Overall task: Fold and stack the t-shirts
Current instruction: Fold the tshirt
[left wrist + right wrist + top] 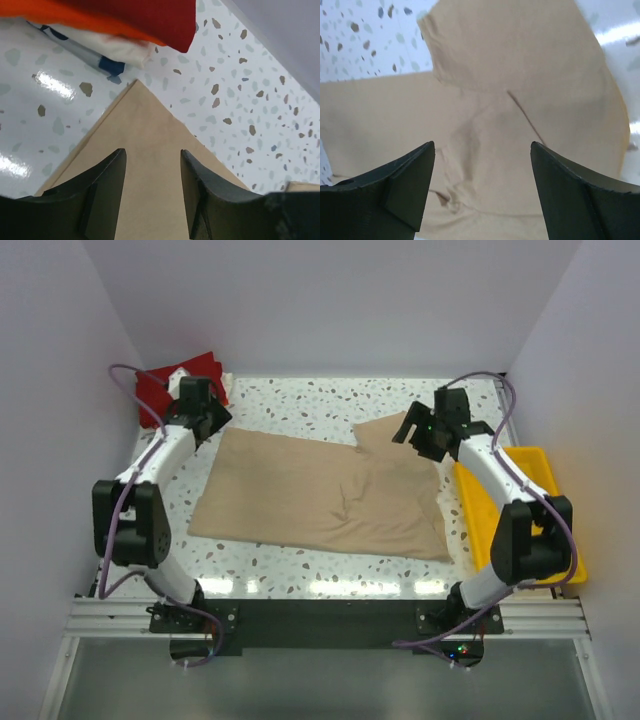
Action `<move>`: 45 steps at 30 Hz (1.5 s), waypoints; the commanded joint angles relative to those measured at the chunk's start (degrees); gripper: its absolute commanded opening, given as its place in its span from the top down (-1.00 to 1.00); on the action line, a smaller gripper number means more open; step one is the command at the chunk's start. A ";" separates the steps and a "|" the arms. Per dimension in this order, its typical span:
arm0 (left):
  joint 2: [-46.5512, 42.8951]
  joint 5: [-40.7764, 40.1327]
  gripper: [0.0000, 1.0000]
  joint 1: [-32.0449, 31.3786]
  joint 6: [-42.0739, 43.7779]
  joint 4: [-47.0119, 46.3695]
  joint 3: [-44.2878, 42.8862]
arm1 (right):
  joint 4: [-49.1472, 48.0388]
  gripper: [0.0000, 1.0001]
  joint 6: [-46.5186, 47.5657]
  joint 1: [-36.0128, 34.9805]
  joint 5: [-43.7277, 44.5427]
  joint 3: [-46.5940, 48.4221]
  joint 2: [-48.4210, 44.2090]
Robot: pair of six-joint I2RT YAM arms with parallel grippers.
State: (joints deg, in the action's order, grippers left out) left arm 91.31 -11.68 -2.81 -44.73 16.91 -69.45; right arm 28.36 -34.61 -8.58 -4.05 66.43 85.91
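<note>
A tan t-shirt [320, 495] lies spread on the speckled table, one sleeve [383, 430] pointing to the back right. My left gripper [207, 427] hovers over the shirt's far left corner [142, 107]. It [152, 152] is open, with only flat cloth showing between its fingers. My right gripper [418, 437] hangs above the sleeve side, and it [482, 145] is open wide over wrinkled tan cloth [470, 150], holding nothing. At the back left corner lies a pile of folded t-shirts: dark red [150, 20] on top, orange [60, 15] under it, then white [120, 47], with pale grey-blue lowest.
A yellow plastic tray [537, 462] sits along the table's right edge, partly behind my right arm. White walls close in the left, back and right. The folded pile [165, 385] lies close behind the left gripper.
</note>
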 commanded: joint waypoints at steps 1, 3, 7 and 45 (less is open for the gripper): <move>7.02 -5.97 -0.03 -0.97 5.17 0.05 -7.17 | -5.77 -0.59 3.84 0.14 0.71 8.34 6.54; 12.56 -7.91 0.09 -1.06 7.88 0.32 -10.43 | -6.38 -0.53 4.46 0.05 1.24 10.72 10.85; 21.61 -9.93 0.21 -1.41 10.19 2.87 -18.68 | -6.30 -0.43 6.31 0.14 2.82 18.00 17.00; 37.54 -21.10 1.00 -4.84 8.96 9.11 -29.52 | -5.16 -0.36 9.82 0.32 7.04 30.24 35.19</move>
State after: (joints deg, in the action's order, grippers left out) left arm 129.32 -29.12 -7.64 -35.33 24.99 -97.80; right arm 23.22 -26.68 -8.56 -0.43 92.86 118.87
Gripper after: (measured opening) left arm 0.029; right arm 0.679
